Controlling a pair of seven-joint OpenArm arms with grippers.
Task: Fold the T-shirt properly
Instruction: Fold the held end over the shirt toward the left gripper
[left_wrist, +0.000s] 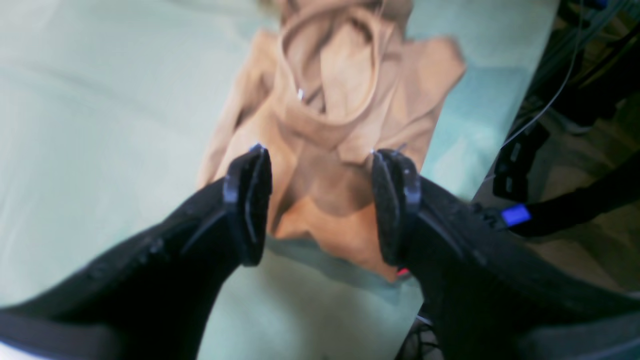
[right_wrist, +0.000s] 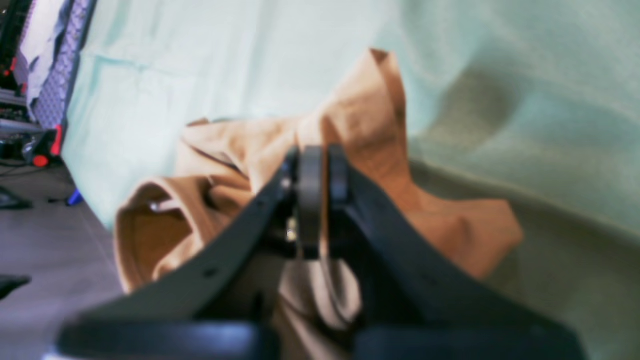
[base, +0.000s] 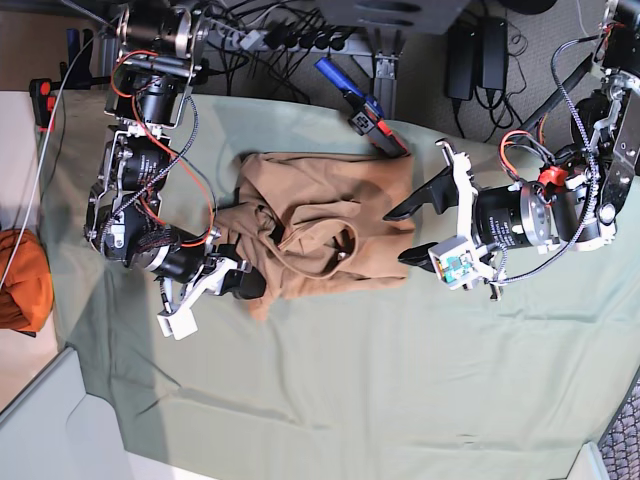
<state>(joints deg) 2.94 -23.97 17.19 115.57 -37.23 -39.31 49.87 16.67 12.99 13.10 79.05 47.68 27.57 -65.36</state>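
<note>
at centre frame the t-shirt (base: 320, 225) lies crumpled and unfolded, right gripper (right_wrist: 317, 172) pinching its cloth, left gripper (left_wrist: 320, 200) spread wide.

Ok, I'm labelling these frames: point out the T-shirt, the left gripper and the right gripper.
T-shirt (base: 330, 215): base view, flat middle of the cloth.
Left gripper (left_wrist: 320, 205): left wrist view, gap between the open fingers.
Right gripper (right_wrist: 316, 170): right wrist view, closed fingertips pinching the cloth.
</note>
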